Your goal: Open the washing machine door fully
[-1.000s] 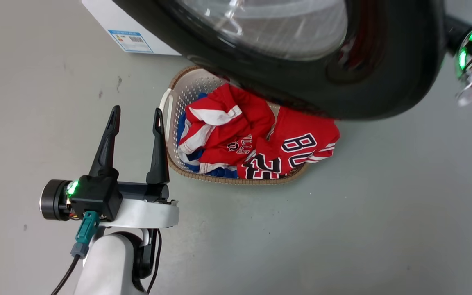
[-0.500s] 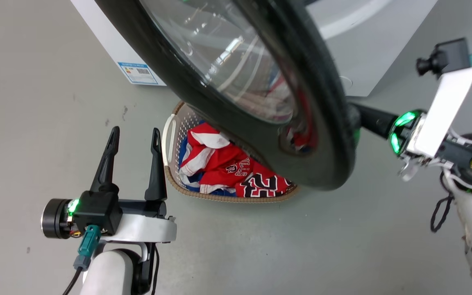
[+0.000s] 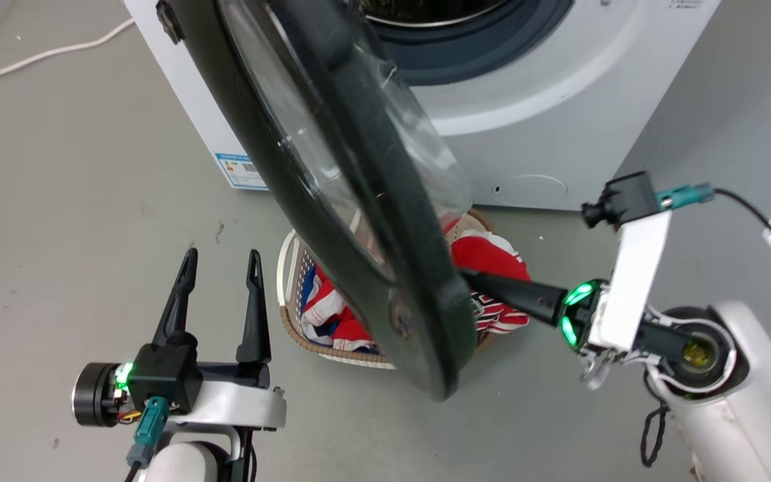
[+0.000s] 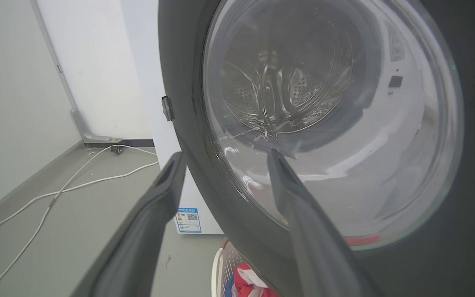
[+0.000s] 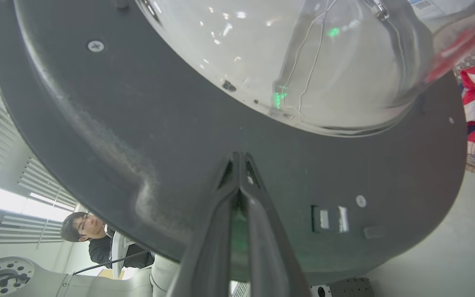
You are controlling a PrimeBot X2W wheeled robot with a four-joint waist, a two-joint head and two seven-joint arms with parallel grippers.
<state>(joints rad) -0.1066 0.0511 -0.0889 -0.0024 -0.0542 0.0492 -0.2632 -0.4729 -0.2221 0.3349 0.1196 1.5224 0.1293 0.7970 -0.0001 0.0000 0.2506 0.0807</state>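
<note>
The washing machine (image 3: pixel 526 134) is white, its drum opening showing at the top. The washing machine door (image 3: pixel 425 294) stands swung out, nearly edge-on in the head view, over the basket. My right gripper (image 3: pixel 476 281) points left at the door's inner side. In the right wrist view this gripper (image 5: pixel 237 159) is shut, with its tips against the door's dark inner face (image 5: pixel 138 123) just below the glass bowl (image 5: pixel 303 62). My left gripper (image 3: pixel 218 258) is open at the lower left, clear of the door. In its wrist view, the left gripper (image 4: pixel 224 154) faces the door's outer side (image 4: pixel 188 82).
A laundry basket (image 3: pixel 285 268) with red and white clothes (image 3: pixel 492 258) sits on the floor under the door. White cables (image 3: pixel 24 57) lie on the floor at the far left. A person (image 5: pixel 85 231) sits beyond the door's edge.
The head camera has shifted, bringing the machine's front into view. The door has swung from broadside to nearly edge-on, with my right gripper following on its inner side. The left gripper stays open.
</note>
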